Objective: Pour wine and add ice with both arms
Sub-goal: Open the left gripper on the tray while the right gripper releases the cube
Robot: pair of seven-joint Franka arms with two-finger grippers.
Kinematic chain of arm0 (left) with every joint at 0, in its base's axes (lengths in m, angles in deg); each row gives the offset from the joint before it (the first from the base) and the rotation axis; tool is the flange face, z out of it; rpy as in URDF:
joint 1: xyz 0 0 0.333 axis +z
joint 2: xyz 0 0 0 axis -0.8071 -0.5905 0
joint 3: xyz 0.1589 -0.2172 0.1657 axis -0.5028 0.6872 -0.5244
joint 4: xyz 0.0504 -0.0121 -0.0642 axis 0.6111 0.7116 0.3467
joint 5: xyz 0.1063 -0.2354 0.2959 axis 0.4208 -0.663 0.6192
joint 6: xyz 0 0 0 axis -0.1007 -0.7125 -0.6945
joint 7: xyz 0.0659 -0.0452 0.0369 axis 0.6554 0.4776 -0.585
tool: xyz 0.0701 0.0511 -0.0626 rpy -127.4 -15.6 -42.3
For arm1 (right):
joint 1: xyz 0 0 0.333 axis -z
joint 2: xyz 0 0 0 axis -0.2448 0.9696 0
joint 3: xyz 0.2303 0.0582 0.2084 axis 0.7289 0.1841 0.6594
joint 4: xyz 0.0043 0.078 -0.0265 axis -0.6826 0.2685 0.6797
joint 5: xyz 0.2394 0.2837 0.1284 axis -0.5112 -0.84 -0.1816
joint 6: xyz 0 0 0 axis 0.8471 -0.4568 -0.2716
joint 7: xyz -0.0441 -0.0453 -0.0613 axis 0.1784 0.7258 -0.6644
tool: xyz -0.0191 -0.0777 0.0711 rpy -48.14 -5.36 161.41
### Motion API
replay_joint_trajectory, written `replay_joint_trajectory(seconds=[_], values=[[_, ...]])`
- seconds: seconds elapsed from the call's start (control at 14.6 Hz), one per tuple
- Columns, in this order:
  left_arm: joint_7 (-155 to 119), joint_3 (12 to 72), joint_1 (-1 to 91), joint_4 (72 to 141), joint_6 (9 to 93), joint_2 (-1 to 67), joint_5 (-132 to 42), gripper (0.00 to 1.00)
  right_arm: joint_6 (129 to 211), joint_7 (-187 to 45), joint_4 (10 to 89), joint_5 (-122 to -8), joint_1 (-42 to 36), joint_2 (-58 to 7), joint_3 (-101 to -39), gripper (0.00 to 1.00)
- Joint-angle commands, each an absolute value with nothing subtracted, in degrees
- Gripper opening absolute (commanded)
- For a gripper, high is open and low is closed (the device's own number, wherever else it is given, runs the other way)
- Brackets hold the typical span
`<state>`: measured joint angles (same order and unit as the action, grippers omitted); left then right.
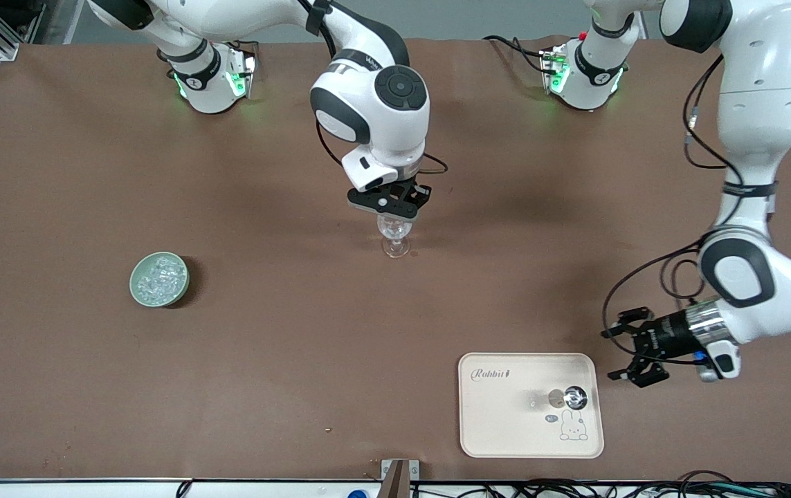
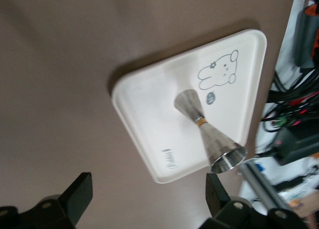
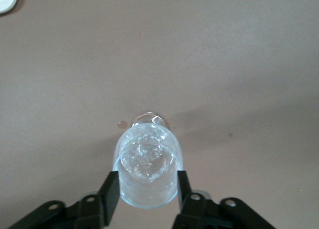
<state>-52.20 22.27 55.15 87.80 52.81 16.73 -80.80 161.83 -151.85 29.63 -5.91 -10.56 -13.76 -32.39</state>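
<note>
- Two white arms work over a brown table (image 1: 91,387); the right arm (image 1: 367,104) reaches to the table's middle, and the left arm (image 1: 762,138) bends down at its own end of the table.
- Cream tray (image 1: 499,429) with a rabbit drawing lies near the front camera, toward the left arm's end; the left wrist view shows it too (image 2: 149,119).
- Left gripper (image 1: 629,356) hangs just beside that tray's edge, fingers spread wide with nothing between them; in its own view (image 2: 149,199) the two black fingers stand well apart over bare table.
- Right gripper (image 1: 395,207) is at the bowl of the wine glass (image 1: 395,235), which stands upright on the table. In the right wrist view the gripper (image 3: 148,189) has one finger at each side of the glass (image 3: 147,184), and is opening.
- Green bowl (image 1: 159,279) sits toward the right arm's end of the table, well apart from the glass, with a heap of ice (image 1: 160,275) in it.
- Steel jigger (image 1: 575,398) stands upright on the tray beside the rabbit; the left wrist view shows its hourglass shape (image 2: 209,134).
- Some small clear pieces (image 3: 144,161) lie inside the glass's bowl.
</note>
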Motion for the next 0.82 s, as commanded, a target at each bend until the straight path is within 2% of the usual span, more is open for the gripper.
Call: replay_joint_trajectory(seconds=[0.0, 0.27, 0.48, 0.75], values=[[-52.1, 21.7, 54.3, 84.1, 49.6, 17.5, -70.4, 1.0, 160.0, -152.5, 29.1, -4.4, -9.8, -16.5, -32.4, 1.0], [-51.7, 22.4, 52.7, 83.6, 49.7, 20.7, -57.4, 1.0, 156.4, -148.6, 29.1, -3.3, -4.5, -22.5, -32.3, 1.0], [-51.9, 23.1, 52.4, 83.2, 49.9, 22.7, -56.9, 1.0, 149.4, -138.4, 29.1, -4.0, 2.4, -28.9, -32.1, 1.0], [-50.2, 23.0, 52.6, 83.9, 48.3, 28.9, -56.5, 1.0, 141.1, -126.0, 29.2, -6.0, 10.9, -35.3, -32.5, 1.0]])
